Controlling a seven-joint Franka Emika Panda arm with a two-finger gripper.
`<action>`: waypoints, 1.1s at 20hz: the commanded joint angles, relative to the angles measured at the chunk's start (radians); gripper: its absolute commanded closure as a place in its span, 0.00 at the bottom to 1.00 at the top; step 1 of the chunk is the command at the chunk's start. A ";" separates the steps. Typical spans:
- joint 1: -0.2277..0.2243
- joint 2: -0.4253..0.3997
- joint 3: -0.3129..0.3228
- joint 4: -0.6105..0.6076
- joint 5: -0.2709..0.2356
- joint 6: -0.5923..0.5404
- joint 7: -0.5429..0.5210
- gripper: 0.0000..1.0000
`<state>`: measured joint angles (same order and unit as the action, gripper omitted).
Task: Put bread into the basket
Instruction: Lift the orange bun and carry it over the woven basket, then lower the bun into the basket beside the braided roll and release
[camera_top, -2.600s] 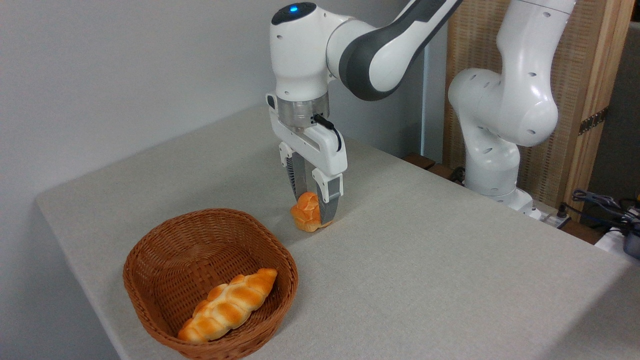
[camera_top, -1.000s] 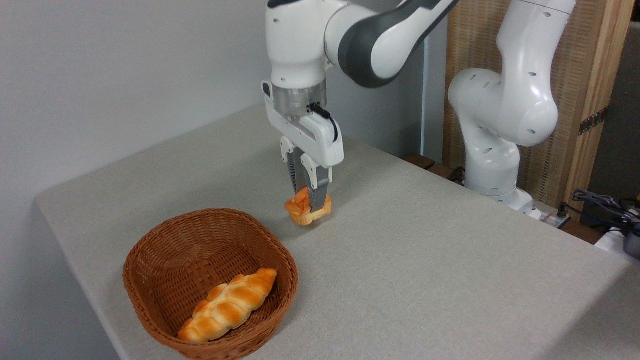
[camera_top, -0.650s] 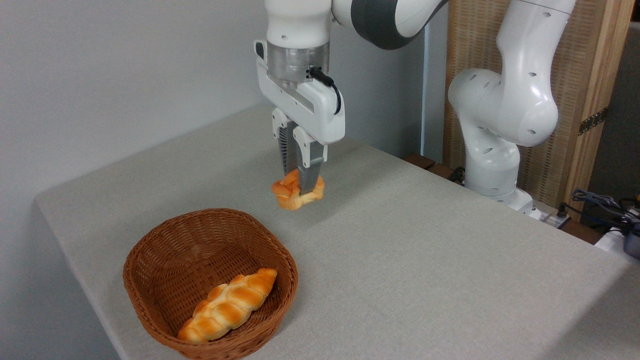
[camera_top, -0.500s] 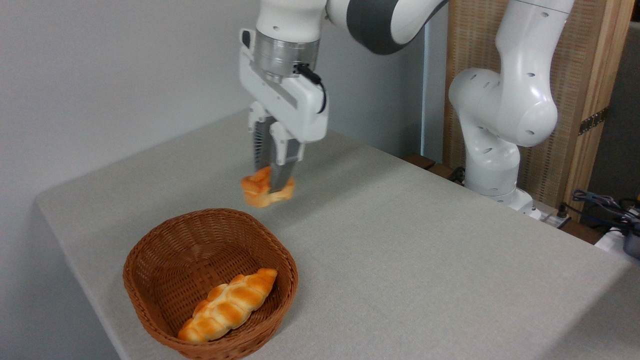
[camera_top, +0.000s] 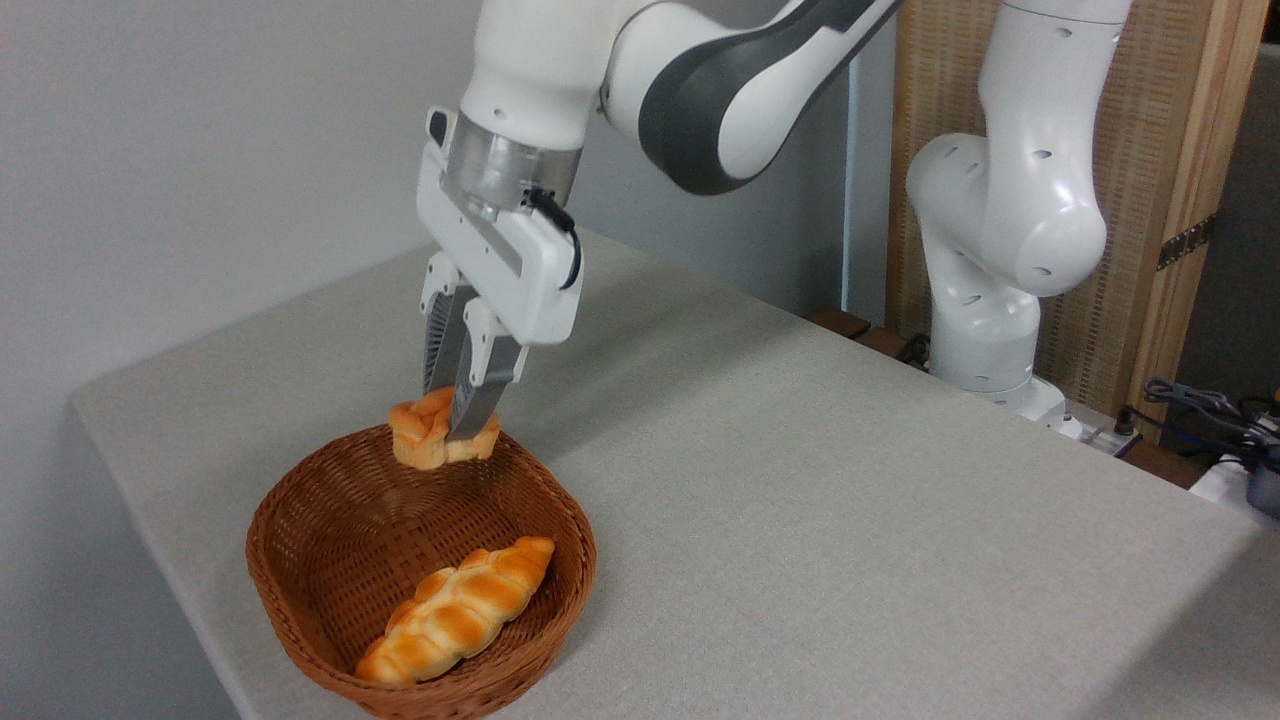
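From the fixed camera, the brown woven wicker basket (camera_top: 300, 590), shallow and rounded-rectangular, sat near the table's front left corner, and there was already something in it: a long braided golden loaf (camera_top: 455, 610) lay on the basket floor toward the near right side, running diagonally from the near rim up toward the right wall. The rest of the basket floor showed bare weave.

Around it, the grey cloth-covered table (camera_top: 850, 520) stretched off to the right. The white robot arm (camera_top: 1000, 200) rose from its base at the table's far right edge and swept across the top of the picture to the left. Behind it stood a wood-framed woven screen (camera_top: 1170, 150), and a tangle of dark cables (camera_top: 1200, 410) lay at the far right edge. Nothing stood between the bun and the basket's opening.

And there was the bread — the small round orange-golden bun (camera_top: 428, 438) hung in the air right above the basket's far rim, clear of the wicker. The white two-finger gripper (camera_top: 455, 425) came down at a slight tilt, its jaws clamped tight on the bun's right side. Pinched that way, the bun looked squashed, its knotted top facing upward and toward the left, its wider span lying roughly left to right.
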<state>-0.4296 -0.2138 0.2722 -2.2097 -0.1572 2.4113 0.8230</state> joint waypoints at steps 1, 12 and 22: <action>-0.020 0.069 0.018 0.019 -0.008 0.075 0.024 0.37; -0.049 0.125 0.007 0.019 -0.008 0.127 0.024 0.00; -0.047 0.125 0.008 0.021 -0.007 0.132 0.024 0.00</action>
<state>-0.4700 -0.0916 0.2695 -2.1947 -0.1571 2.5257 0.8277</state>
